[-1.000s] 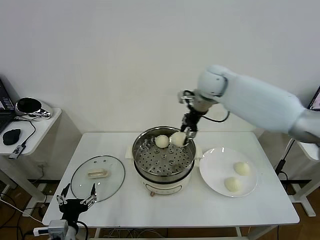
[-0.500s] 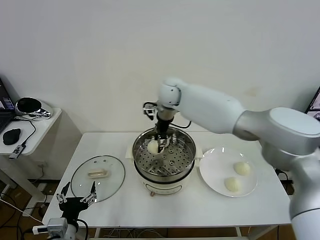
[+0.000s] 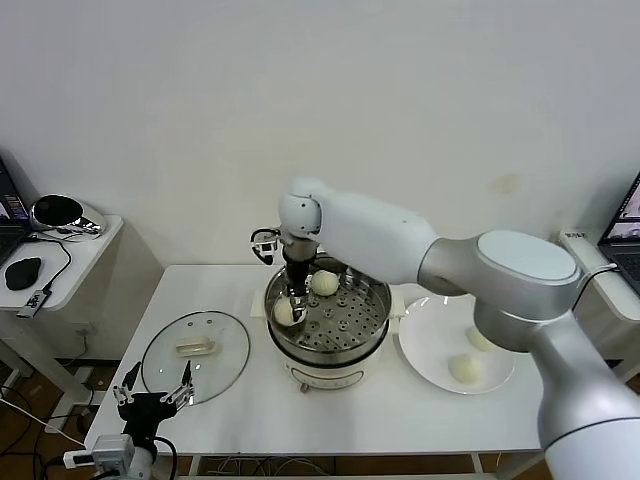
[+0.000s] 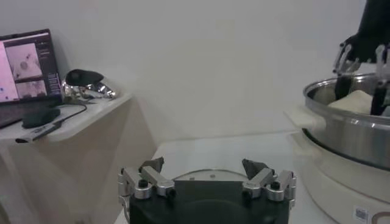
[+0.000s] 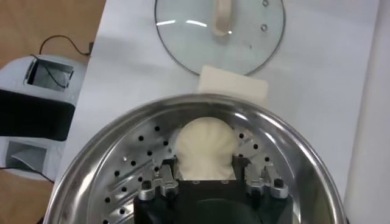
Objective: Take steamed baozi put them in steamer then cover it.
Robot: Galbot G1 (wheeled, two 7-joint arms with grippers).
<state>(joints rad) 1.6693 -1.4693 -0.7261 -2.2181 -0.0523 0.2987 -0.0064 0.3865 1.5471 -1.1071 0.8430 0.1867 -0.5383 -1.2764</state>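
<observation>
The steel steamer [image 3: 372, 312] stands mid-table on its white base. One baozi [image 3: 324, 283] lies at the back of its perforated tray. My right gripper [image 3: 291, 311] reaches down into the steamer's left side, shut on a second baozi [image 5: 206, 146] just above the tray [image 5: 131, 176]. Two more baozi lie on the white plate [image 3: 427, 351]: one at the front [image 3: 465, 369], one [image 3: 482, 341] partly behind my arm. The glass cover [image 3: 195, 355] with its cream handle lies flat to the steamer's left; it also shows in the right wrist view [image 5: 244, 36]. My left gripper [image 3: 152, 399] is open and empty at the table's front left edge.
A side table [image 3: 70, 255] with a mouse, cables and a metal object stands to the left of the work table. A laptop edge [image 3: 628, 215] shows at far right. In the left wrist view the steamer wall [image 4: 350, 131] rises to one side.
My right gripper has carried the baozi from the steamer's back right rim across to its left side and lowered it toward the tray. The left arm has not moved.
</observation>
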